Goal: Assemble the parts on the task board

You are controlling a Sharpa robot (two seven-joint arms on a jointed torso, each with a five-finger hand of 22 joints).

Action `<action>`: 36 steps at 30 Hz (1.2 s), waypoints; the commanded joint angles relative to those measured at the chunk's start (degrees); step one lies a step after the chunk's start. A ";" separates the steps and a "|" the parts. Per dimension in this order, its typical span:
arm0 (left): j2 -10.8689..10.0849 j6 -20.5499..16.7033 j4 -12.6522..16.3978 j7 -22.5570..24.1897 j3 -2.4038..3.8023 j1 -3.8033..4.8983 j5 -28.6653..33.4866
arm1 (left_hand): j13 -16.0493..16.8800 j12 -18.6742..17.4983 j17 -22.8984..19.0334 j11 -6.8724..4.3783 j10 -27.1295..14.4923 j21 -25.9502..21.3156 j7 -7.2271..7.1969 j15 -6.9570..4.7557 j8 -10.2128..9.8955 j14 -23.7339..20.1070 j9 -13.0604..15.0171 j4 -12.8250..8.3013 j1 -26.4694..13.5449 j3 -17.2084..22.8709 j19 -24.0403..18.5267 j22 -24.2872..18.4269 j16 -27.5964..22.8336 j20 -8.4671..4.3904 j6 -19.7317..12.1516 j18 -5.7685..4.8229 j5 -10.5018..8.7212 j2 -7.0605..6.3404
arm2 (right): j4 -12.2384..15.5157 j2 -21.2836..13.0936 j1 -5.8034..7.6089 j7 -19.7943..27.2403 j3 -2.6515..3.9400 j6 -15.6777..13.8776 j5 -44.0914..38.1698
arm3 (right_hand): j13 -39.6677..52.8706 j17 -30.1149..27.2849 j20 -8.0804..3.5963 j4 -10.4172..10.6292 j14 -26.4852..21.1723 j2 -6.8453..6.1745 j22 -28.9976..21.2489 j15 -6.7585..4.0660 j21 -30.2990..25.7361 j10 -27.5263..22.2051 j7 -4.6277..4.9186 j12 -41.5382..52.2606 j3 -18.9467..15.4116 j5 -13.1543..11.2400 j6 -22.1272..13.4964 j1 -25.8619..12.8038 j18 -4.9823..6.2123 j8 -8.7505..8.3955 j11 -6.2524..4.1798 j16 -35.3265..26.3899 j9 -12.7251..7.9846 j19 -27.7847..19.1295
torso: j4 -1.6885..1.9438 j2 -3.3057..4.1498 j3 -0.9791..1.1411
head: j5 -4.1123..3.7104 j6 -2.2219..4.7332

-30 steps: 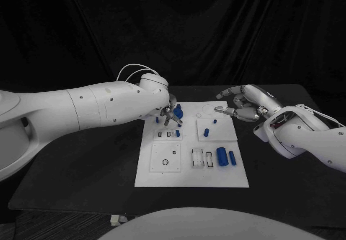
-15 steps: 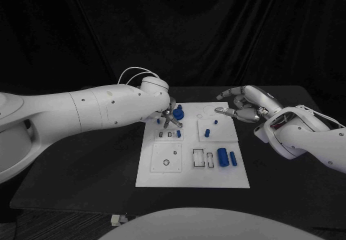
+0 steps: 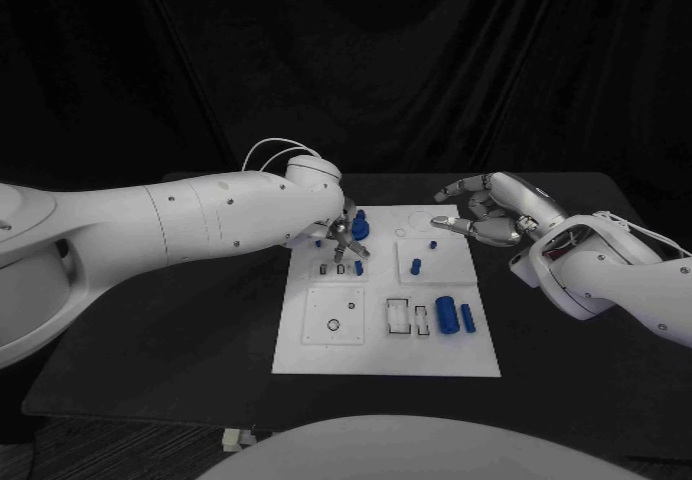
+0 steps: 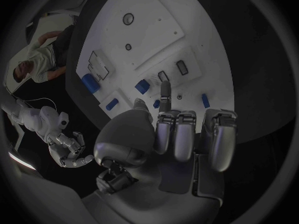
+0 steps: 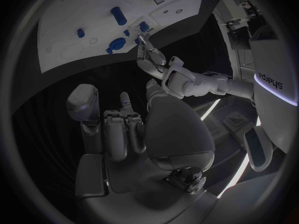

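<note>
The white task board (image 3: 387, 345) lies mid-table. On it are a fat blue cylinder (image 3: 446, 312) with a thinner one (image 3: 466, 316) beside it, a blue peg (image 3: 414, 266), and small blue pieces (image 3: 358, 267) near the far left. My left hand (image 3: 343, 238) hovers over that far-left corner beside a round blue part (image 3: 358, 226). In the left wrist view its fingers (image 4: 187, 134) curl in, and one straight finger (image 4: 165, 92) points at the board next to a blue part (image 4: 142, 87). My right hand (image 3: 483, 212) hangs by the far-right corner, fingers curled, holding nothing.
Dark table (image 3: 173, 330) surrounds the board on all sides. The board's near-left panel (image 3: 333, 316) has small holes, and empty rectangular slots (image 3: 397, 314) lie beside the cylinders. In the right wrist view the board (image 5: 69, 20) lies beyond my right hand (image 5: 124, 129).
My left hand has edged a little nearer along the board's left side, its fingertips now over the small slots. The right hand has stayed in place.
</note>
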 commanded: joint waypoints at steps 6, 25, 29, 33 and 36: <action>-0.33 -1.43 0.68 -0.12 0.06 -0.16 2.48 | 14.94 0.10 15.08 -0.08 5.67 0.17 0.05 -0.40 -0.53 6.15 0.11 -0.05 -0.05 0.41 6.02 15.08 0.15 -0.51 0.08 -0.80 0.27 0.09 | -0.08 -0.06 -0.16 -1.28 0.04 0.40 -0.03 | 15.06 15.09 0.23 0.12 5.96 0.16 6.81 0.53 -0.35 6.08 -0.04 0.20 -0.37 0.39 0.34 0.18 -0.07 0.36 0.52 0.17 -0.11 -0.07 | 0.02 0.00 -0.01 | -0.13 -0.01; -0.35 -2.35 1.32 0.33 0.05 -0.59 2.54 | 14.94 0.10 15.08 -0.09 5.67 0.17 0.06 -0.43 -1.06 6.15 0.44 -0.16 0.29 0.68 6.02 15.08 0.15 -0.56 0.08 -0.80 0.99 0.00 | -0.28 -0.11 -0.24 -1.32 0.04 0.87 -0.03 | 15.06 15.09 0.28 0.23 5.96 0.16 6.73 0.60 -0.69 6.08 0.00 0.20 -0.63 0.67 0.42 -0.12 -0.02 0.59 0.60 0.17 -0.16 -0.15 | -0.03 -0.04 -0.05 | -0.17 -0.01; -0.16 -2.28 1.10 0.33 0.05 -0.86 2.54 | 14.94 0.10 15.08 -0.10 5.67 0.17 0.05 -0.45 -1.29 6.15 0.58 -0.22 0.55 0.82 6.02 15.08 0.15 -0.58 0.08 -0.80 1.36 -0.10 | -0.29 -0.08 -0.26 -1.40 0.04 1.00 -0.03 | 15.06 15.09 0.28 0.23 5.96 0.16 6.73 0.60 -0.69 6.08 0.00 0.20 -0.63 0.67 0.42 -0.12 -0.02 0.59 0.60 0.17 -0.16 -0.15 | -0.04 -0.02 -0.01 | -0.13 -0.01; 0.02 -2.21 0.98 0.33 0.05 -1.12 2.54 | 14.94 0.10 15.08 -0.20 5.67 0.17 -0.04 -0.55 -1.82 6.15 1.08 -0.49 1.70 1.34 6.02 15.08 0.15 -0.68 0.35 -0.80 2.67 -0.57 | -0.26 -0.08 -0.27 -1.48 0.04 1.13 -0.03 | 15.06 15.09 0.29 0.22 5.96 0.18 6.72 0.61 -0.76 6.08 0.00 0.20 -0.66 0.71 0.41 -0.15 -0.01 0.62 0.61 0.17 -0.18 -0.17 | -0.04 -0.03 -0.01 | -0.04 -0.01; 0.15 -2.11 0.93 0.33 0.05 -1.29 2.54 | 14.94 0.10 15.08 -0.26 5.67 0.17 -0.11 -0.61 -2.11 6.15 1.39 -0.68 2.44 1.67 6.02 15.08 0.15 -0.74 0.51 -0.80 3.47 -0.91 | -0.26 -0.08 -0.28 -1.53 0.04 1.16 -0.03 | 15.06 15.09 0.29 0.22 5.96 0.18 6.72 0.61 -0.76 6.08 0.00 0.20 -0.66 0.71 0.41 -0.15 -0.01 0.62 0.61 0.17 -0.18 -0.17 | -0.01 0.00 0.00 | -0.10 -0.01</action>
